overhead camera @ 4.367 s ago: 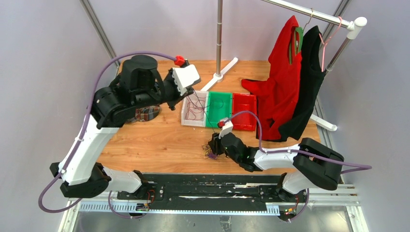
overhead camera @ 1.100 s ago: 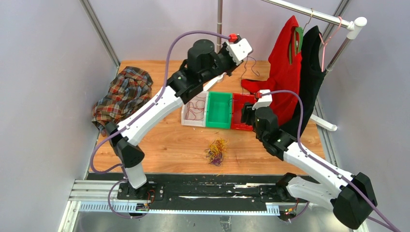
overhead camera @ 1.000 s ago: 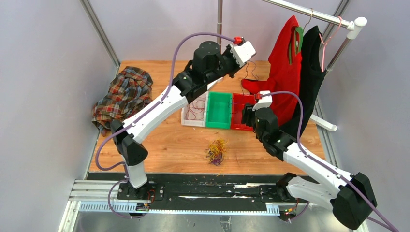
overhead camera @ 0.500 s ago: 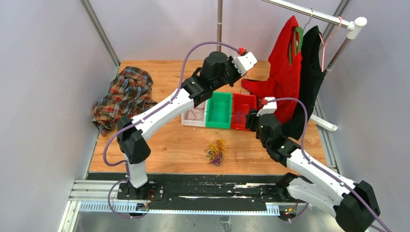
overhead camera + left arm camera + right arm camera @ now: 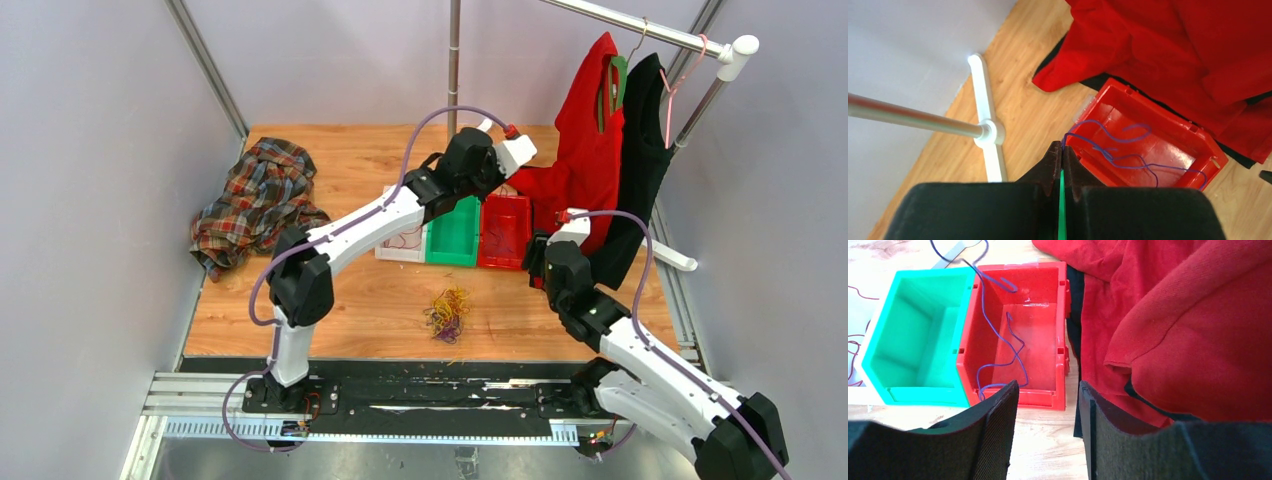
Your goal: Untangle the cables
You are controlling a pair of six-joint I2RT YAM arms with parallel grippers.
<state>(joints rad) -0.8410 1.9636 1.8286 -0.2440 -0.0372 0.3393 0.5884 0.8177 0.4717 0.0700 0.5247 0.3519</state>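
From above, we see the tangle of cables (image 5: 447,313) lying on the table (image 5: 350,300) near the middle of its near edge, while both arms reach to the red bin (image 5: 505,235) farther back. At the left wrist, the left gripper (image 5: 1062,150) is pressed together, pinching a purple cable (image 5: 1106,151) that trails into that bin. At the right wrist, the right gripper (image 5: 1048,390) stands spread and empty over the bin's near rim.

White-and-black arms (image 5: 365,225), lilac cables (image 5: 455,108), black textured fingers (image 5: 993,440).
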